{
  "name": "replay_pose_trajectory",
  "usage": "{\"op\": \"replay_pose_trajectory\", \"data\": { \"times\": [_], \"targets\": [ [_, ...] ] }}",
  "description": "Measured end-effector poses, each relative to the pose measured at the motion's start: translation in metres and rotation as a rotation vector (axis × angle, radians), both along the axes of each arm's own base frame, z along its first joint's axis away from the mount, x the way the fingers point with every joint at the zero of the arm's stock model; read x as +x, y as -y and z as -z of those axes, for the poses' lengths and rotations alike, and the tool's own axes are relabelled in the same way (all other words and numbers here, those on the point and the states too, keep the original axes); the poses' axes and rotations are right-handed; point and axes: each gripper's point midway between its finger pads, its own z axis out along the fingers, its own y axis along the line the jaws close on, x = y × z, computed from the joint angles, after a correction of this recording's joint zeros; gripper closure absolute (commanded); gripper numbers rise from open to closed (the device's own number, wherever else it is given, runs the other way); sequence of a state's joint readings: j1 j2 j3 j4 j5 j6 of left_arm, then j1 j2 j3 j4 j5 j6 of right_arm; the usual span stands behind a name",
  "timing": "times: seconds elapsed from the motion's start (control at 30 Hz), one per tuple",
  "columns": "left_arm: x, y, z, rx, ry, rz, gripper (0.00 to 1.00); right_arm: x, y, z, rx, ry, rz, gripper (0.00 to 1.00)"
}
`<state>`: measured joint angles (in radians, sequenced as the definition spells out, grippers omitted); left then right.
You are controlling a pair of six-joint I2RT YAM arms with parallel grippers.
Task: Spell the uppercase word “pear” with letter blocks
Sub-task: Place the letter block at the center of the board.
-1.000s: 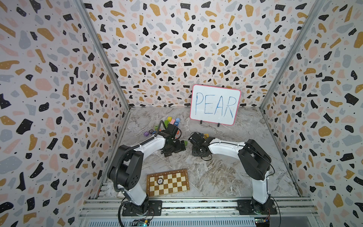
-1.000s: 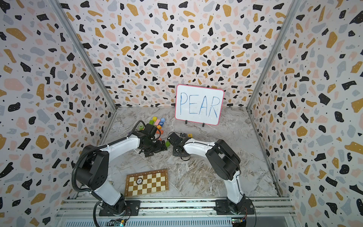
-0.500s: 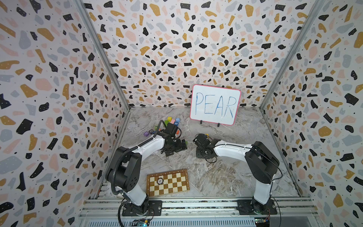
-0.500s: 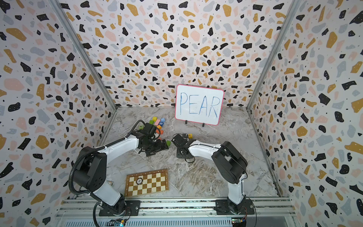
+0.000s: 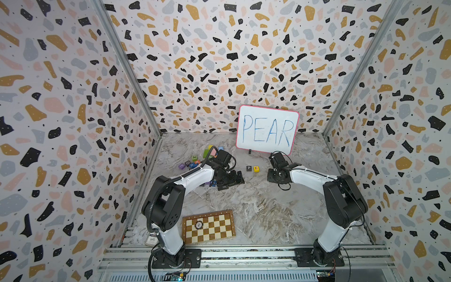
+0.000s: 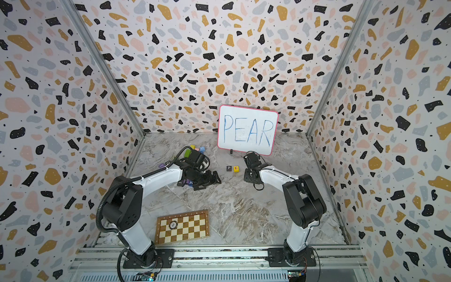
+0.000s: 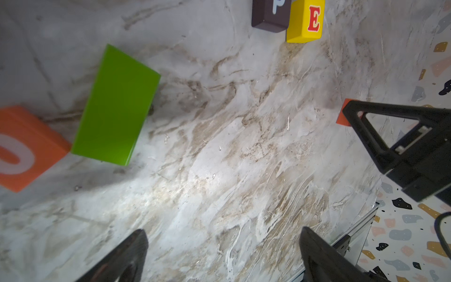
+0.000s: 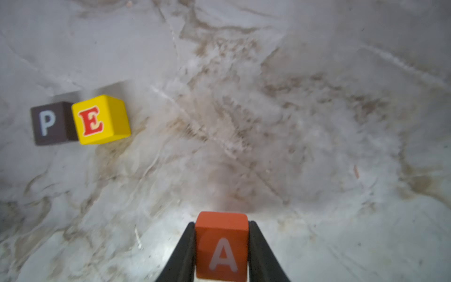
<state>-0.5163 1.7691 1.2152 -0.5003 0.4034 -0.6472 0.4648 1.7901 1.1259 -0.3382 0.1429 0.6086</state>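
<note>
The right pincer (image 8: 222, 224) clamped the A block (image 8: 221, 244), the left pincer (image 7: 222, 236) gaped empty; next, seemingly, seating it against the E block (image 8: 101, 119).

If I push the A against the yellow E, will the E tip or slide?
Probably slides, not tips: the E is a squat cube lying flat on the smooth table. Looks rigid, glossy. The P beside it may get shoved too.
</note>
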Motion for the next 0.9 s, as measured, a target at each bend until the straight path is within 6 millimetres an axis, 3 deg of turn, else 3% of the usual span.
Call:
{"op": "replay_pose_trajectory", "data": {
  "times": [0.27, 0.47, 0.67, 0.9],
  "targets": [
    [0.02, 0.011, -0.022, -0.038, 0.058, 0.026, 0.03, 0.045, -0.013, 0.014, -0.034, 0.005, -0.06, 0.7],
    [0.021, 0.008, -0.019, -0.042, 0.044, 0.024, 0.02, 0.063, -0.026, 0.015, -0.021, 0.016, -0.094, 0.7],
    [0.022, 0.007, -0.013, -0.041, 0.033, 0.02, 0.03, 0.076, -0.035, 0.016, -0.007, 0.024, -0.105, 0.7],
    [0.019, 0.006, -0.008, -0.041, 0.025, 0.022, 0.02, 0.072, -0.043, 0.018, -0.016, 0.023, -0.124, 0.69]
  ]
}}
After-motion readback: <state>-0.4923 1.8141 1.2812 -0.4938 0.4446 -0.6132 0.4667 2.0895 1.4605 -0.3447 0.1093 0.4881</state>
